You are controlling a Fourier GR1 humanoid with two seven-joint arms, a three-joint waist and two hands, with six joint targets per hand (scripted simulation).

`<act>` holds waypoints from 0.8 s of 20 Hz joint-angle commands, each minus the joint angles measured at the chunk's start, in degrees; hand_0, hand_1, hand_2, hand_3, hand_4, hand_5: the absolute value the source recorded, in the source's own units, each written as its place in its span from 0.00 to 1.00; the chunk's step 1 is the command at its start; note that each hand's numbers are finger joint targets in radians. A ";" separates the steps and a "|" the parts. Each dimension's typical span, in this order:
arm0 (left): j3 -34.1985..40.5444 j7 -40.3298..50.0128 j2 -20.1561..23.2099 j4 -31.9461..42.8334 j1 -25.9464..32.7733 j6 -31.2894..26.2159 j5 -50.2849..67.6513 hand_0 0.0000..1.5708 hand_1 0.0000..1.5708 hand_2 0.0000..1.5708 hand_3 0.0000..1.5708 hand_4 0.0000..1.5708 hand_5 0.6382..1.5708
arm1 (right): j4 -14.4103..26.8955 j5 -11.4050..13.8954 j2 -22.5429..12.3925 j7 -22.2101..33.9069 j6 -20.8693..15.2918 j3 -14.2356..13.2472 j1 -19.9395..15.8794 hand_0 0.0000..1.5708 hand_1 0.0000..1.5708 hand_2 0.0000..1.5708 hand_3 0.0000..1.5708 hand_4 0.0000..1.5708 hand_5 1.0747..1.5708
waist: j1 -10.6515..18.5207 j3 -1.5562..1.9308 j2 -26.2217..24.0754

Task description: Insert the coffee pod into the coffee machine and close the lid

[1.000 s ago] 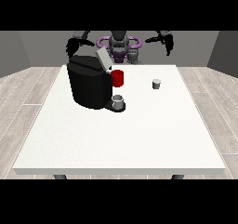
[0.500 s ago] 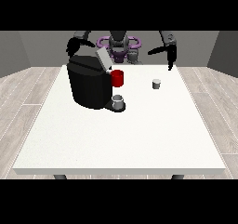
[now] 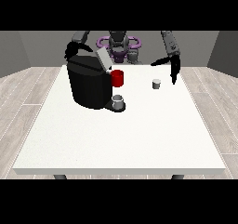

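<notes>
The small grey cylindrical coffee pod stands upright on the large white surface, well apart from the black boxy coffee machine, whose grey lid is tilted open. The hand at the view's right hangs just beside the pod, on its right and a little above; it is the nearer one. Its fingers point downward and look straight, holding nothing. The hand at the view's left is behind the machine; its fingers I cannot tell. I count one pod, one machine, one red cup and one grey cup.

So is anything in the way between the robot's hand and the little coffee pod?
No, nothing visible. The hand at the view's right hangs just right of the small grey coffee pod, with only bare white table between them. The coffee machine and the red cup stand further left.
</notes>
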 commanded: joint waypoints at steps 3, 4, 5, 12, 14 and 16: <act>-2.70 1.15 -0.08 5.91 -4.53 0.60 -4.89 0.00 0.00 0.00 0.00 0.00 1.00 | 3.76 1.77 1.51 2.90 -3.82 0.10 -3.52 0.00 0.00 0.00 0.00 0.25 1.00 | 1.36 0.01 -0.54; -2.04 0.32 0.43 7.66 -4.52 2.08 -5.58 0.00 0.00 0.00 0.00 0.00 1.00 | 2.47 0.17 -1.80 3.22 0.54 -0.59 -2.19 0.00 0.00 0.00 0.00 0.24 1.00 | -1.07 0.01 1.10; -4.67 1.93 -0.82 5.61 -4.70 1.66 -7.29 0.00 0.00 0.07 0.00 0.00 1.00 | 6.53 0.28 -0.18 1.58 -1.92 -1.94 -4.44 0.00 0.00 0.00 0.00 0.25 1.00 | 1.72 0.03 -0.12; -3.36 -0.13 -0.07 13.67 -8.29 3.40 -10.25 0.41 0.41 0.46 0.22 0.00 1.00 | 9.41 1.49 -1.31 1.53 -2.48 -2.48 -6.89 0.00 0.00 0.00 0.00 0.27 1.00 | 1.41 0.01 1.21; -3.83 0.34 1.02 15.04 -8.66 3.72 -11.95 0.51 0.51 0.54 0.32 0.00 1.00 | 8.76 3.49 -0.05 2.53 -3.55 -0.14 -4.23 0.00 0.00 0.00 0.00 0.26 1.00 | 0.51 0.01 -0.23; -5.07 -5.39 1.66 16.85 -6.49 5.93 -14.61 0.39 0.39 0.47 0.30 0.00 1.00 | 7.75 3.86 0.55 1.57 -4.50 0.06 -5.47 0.00 0.00 0.00 0.00 0.23 1.00 | 0.55 -0.01 2.41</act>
